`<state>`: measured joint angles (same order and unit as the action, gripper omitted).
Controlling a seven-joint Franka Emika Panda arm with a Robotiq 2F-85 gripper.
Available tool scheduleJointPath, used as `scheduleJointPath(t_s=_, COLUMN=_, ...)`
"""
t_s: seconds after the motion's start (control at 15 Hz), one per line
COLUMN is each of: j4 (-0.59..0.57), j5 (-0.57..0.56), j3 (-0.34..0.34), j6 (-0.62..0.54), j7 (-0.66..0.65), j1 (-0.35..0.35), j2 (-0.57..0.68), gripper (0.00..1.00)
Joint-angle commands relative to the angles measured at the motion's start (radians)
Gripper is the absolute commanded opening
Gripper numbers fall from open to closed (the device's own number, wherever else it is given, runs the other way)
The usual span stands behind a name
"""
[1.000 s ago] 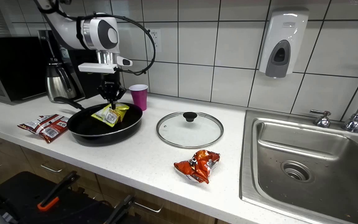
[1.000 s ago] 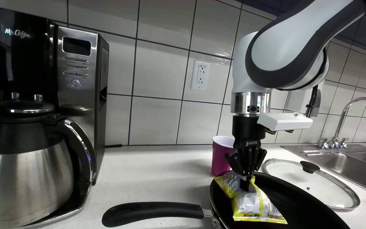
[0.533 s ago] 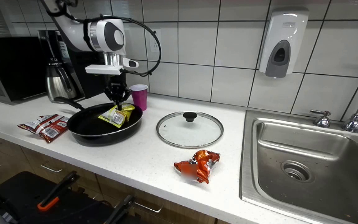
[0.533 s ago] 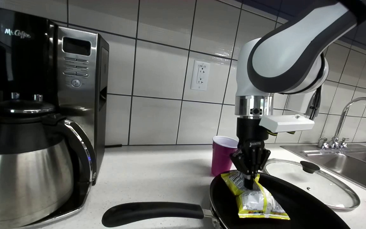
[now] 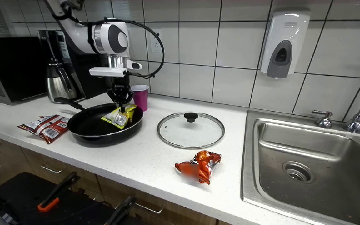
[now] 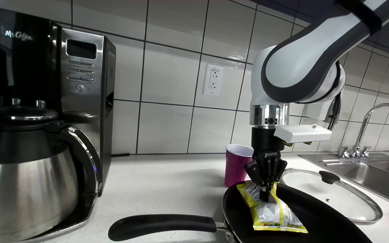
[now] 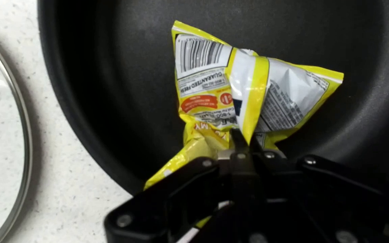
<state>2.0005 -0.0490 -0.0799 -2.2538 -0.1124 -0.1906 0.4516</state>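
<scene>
A yellow snack bag (image 7: 204, 81) is pinched along a raised fold in my gripper (image 7: 247, 140), which is shut on it. Printed white panels and a barcode face the wrist camera. Both exterior views show the bag (image 5: 117, 118) inside the rim of a black frying pan (image 5: 87, 123), toward the cup's side. The fingers point straight down into the pan, seen from closer by at the gripper (image 6: 264, 195). Whether the bag's underside rests on the pan's bottom I cannot tell. Part of the bag is hidden behind the gripper in the wrist view.
A pink cup (image 5: 141, 98) stands right behind the pan. The glass lid (image 5: 175, 134) lies beside it, an orange bag (image 5: 209, 165) in front of the lid. A red bag (image 5: 50, 125) lies left of the pan, whose handle (image 6: 162, 224) points toward the coffee maker (image 6: 86, 81).
Over the last second my gripper and the yellow bag have shifted toward the pan's cup side and sunk slightly. The grip has stayed shut; pan, lid and other bags have not moved.
</scene>
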Motion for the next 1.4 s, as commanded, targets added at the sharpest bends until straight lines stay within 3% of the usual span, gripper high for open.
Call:
scheduleJointPath(t_s=0.0, j4=-0.032, j5=-0.002, j3=-0.007, j6=0.031, j7=-0.004, j1=0.000, j2=0.016, gripper=0.00)
scheduleJointPath(t_s=0.6, j4=-0.030, j5=0.009, j3=-0.020, j6=0.030, j7=0.005, j1=0.003, j2=0.025, gripper=0.00)
scheduleJointPath(t_s=0.67, j4=-0.029, j5=0.009, j3=-0.020, j6=0.030, j7=0.005, j1=0.003, j2=0.024, gripper=0.07)
scheduleJointPath(t_s=0.73, j4=-0.029, j5=0.009, j3=-0.020, j6=0.031, j7=0.004, j1=0.003, j2=0.022, gripper=0.28)
scheduleJointPath(t_s=1.33, j4=-0.009, j5=0.037, j3=-0.033, j6=0.038, j7=0.019, j1=0.009, j2=-0.017, gripper=0.94)
